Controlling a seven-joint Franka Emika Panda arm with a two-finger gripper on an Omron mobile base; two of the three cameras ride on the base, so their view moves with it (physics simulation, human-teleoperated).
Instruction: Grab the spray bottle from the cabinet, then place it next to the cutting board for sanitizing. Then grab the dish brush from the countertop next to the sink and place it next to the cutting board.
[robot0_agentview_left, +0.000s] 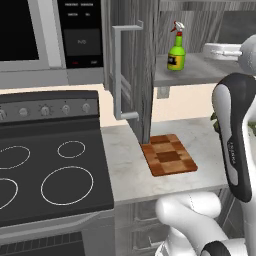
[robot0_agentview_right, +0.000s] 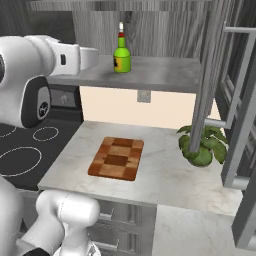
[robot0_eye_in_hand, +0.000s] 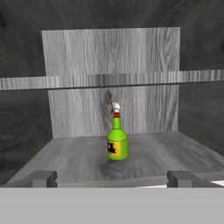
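Hand view, spray bottle (robot0_eye_in_hand: 117, 142) upright on cabinet (robot0_eye_in_hand: 166, 153) shelf, centred beyond 2 wide-spread fingers (robot0_eye_in_hand: 43, 178), untouched.

This is a rendered home kitchen. A black glass stovetop (robot0_agentview_left: 50, 170) with white burner rings and a row of knobs sits beside a light stone counter (robot0_agentview_left: 125, 170), with a microwave (robot0_agentview_left: 30, 40) mounted above the stove. A checkered wooden cutting board (robot0_agentview_left: 168, 154) lies on the counter, and a leafy potted plant (robot0_agentview_right: 202, 145) stands further along it. Above, a grey wood-grain cabinet (robot0_agentview_left: 135, 60) stands open, its shelf holding a green spray bottle (robot0_agentview_left: 176, 52). Drawers run beneath the counter.
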